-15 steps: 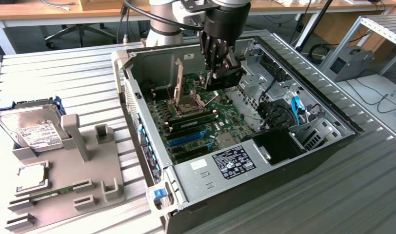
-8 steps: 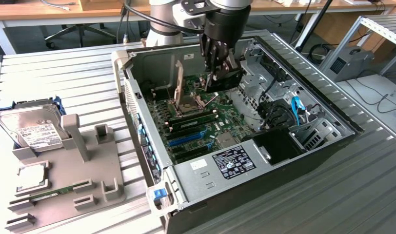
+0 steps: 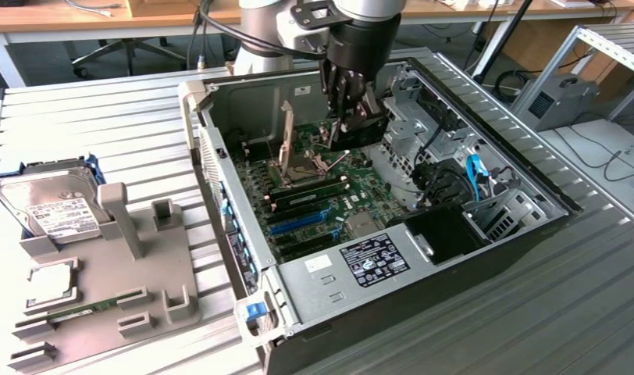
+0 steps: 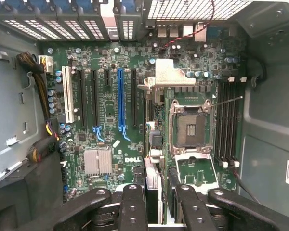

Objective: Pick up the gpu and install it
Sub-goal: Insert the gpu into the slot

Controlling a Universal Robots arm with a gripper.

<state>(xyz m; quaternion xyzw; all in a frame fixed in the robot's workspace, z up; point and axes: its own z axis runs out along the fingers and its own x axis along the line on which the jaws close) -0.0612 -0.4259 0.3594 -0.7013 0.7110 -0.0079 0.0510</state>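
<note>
Pincer (image 4: 156, 202) clamped on gpu (image 4: 153, 180), above motherboard (image 4: 111, 120).

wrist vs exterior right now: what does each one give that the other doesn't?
Wrist view alone: the long blue expansion slot seen straight on, a white slot beside the black ones, and the finned heatsink near the Dell print.

Exterior view alone: the grey fixture tray on the exterior view's left of the case, with a hard drive standing in it, and the arm reaching down into the case.

Both: the open CPU socket, the motherboard, and the gripper shut on the gpu, held edge-on above the board.
</note>
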